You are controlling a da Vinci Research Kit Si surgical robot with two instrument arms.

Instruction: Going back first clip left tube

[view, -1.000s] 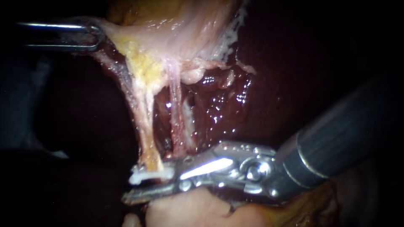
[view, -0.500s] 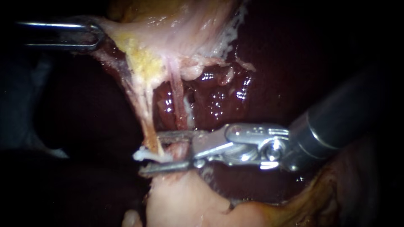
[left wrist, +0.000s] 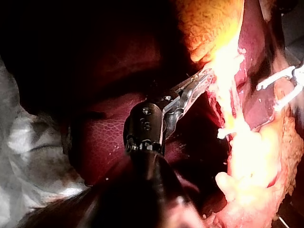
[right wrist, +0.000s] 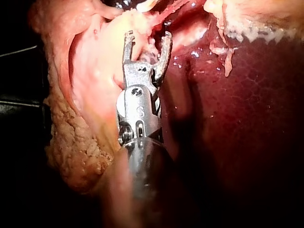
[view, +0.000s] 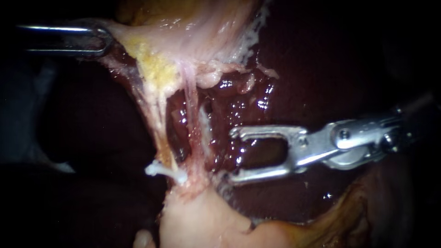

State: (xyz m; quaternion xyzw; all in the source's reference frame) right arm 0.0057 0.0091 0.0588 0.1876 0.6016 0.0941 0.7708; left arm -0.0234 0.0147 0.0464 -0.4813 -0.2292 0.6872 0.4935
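Observation:
Two thin tubes run down from the pale gallbladder point(view: 197, 27). The left tube point(view: 154, 119) is yellowish and carries a white clip point(view: 165, 171) across its lower end. The pinkish right tube point(view: 192, 124) hangs just beside it. My right instrument point(view: 231, 156) stands to the right of both tubes with its jaws wide open and nothing between them; the right wrist view shows the same gap point(right wrist: 147, 40). My left instrument point(view: 103, 40) is at the upper left, shut on the gallbladder's edge and holding it taut, as the left wrist view point(left wrist: 202, 80) also shows.
Dark red liver point(view: 321, 69) fills the background behind the tubes and under the right instrument's shaft. A pale lump of tissue point(view: 197, 220) lies below the clip, with yellow fat point(view: 340, 220) at the lower right.
My right instrument has drawn back to the right, away from the left tube, and its jaws now stand wide open. The white clip stays on the tube. The left instrument has not moved.

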